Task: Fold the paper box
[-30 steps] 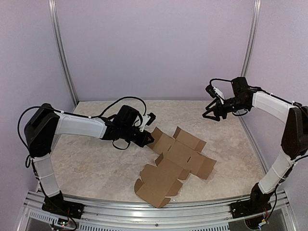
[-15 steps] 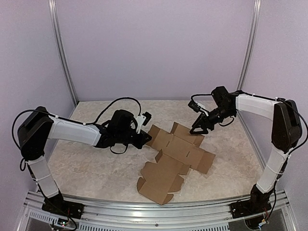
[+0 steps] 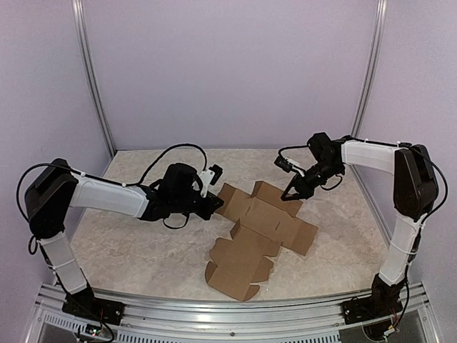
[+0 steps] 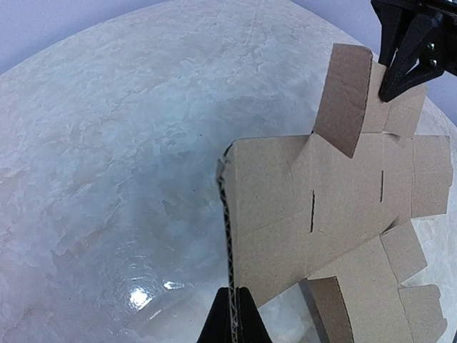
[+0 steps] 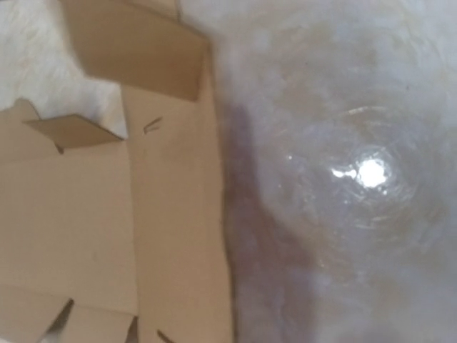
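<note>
The paper box [image 3: 264, 229] is a flat brown die-cut sheet lying mid-table, with some flaps bent up. My left gripper [image 3: 214, 208] is shut on the sheet's left edge. In the left wrist view its fingertips [image 4: 232, 321] pinch the corrugated edge of the paper box [image 4: 343, 207]. My right gripper [image 3: 291, 193] is low at the far side, its dark fingers [image 4: 391, 78] at a raised flap [image 4: 344, 96]. It is shut and pinches the edge of that flap. The right wrist view is blurred, showing the paper box [image 5: 71, 214] and that flap [image 5: 136, 46] but not the fingers.
The sheet rests on a marble-patterned tabletop [image 3: 136, 246]. Pale walls with metal uprights [image 3: 93, 78] close in the back and sides. An aluminium rail [image 3: 214, 314] runs along the near edge between the arm bases.
My right arm swung down and left from above the far right corner to the box's far flap, and its jaws closed. The left gripper kept its hold and nudged the sheet slightly.
</note>
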Robot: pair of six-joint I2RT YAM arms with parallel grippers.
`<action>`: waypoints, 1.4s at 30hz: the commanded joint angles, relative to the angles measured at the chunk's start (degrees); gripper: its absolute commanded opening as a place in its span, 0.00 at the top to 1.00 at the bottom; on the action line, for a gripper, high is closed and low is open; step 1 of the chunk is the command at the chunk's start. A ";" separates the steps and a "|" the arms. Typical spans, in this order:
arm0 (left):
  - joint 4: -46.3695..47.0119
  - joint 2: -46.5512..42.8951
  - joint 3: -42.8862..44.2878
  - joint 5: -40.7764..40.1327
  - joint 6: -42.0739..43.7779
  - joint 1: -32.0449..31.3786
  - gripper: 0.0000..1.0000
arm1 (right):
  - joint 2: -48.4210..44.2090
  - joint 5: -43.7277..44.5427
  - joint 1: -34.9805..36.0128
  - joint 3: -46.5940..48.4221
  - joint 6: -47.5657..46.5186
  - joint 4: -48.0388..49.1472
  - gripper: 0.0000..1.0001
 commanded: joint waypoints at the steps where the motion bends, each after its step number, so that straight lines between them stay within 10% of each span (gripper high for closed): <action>1: 1.93 -1.74 -0.60 -1.36 -1.08 -0.47 1.00 | -2.39 1.91 1.29 0.93 -0.04 -0.40 1.00; 6: 2.71 -2.38 -1.18 -0.90 -1.84 -0.26 0.99 | -3.37 6.23 3.29 1.71 0.51 1.67 1.00; 13: 2.49 -9.93 -6.44 -1.72 -2.94 0.68 0.59 | -5.79 20.47 6.73 7.06 -1.88 5.90 1.00; 24: 4.49 -31.70 -25.54 -4.72 -11.88 6.91 0.52 | -4.56 47.15 19.20 5.40 -13.01 14.54 1.00; 42: 31.64 -1.67 -25.35 7.08 -16.66 15.60 0.63 | -13.64 66.80 33.98 -22.44 -28.49 51.13 1.00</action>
